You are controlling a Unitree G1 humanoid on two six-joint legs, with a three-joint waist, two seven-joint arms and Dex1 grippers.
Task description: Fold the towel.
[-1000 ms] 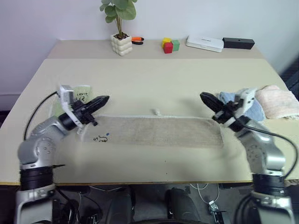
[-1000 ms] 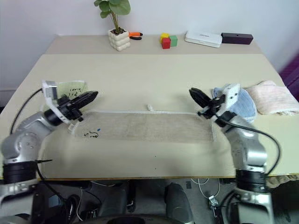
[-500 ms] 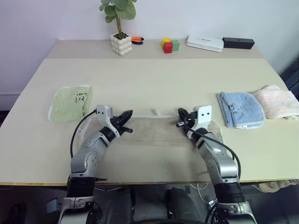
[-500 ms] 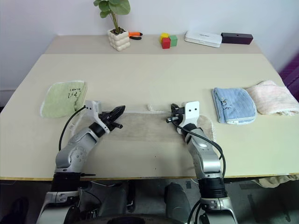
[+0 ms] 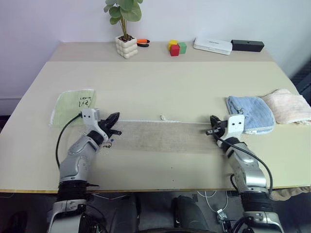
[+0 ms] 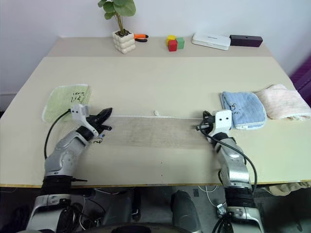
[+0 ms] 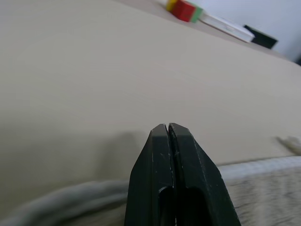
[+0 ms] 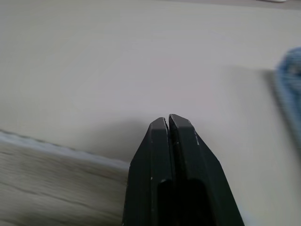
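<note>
Tabletop [image 5: 160, 92]: towel [image 5: 165, 136] stretched flat between both pinched grippers.

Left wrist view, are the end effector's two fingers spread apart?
No, the left end effector has its black fingers pressed together.

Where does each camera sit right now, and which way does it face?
Head pair: on the head, looking forward and down at the table, the towel, the left gripper and right gripper.
Left wrist: along its shut fingers, over the towel's far edge.
Right wrist: along its shut fingers, likewise.
Shared: towel and tabletop.
</note>
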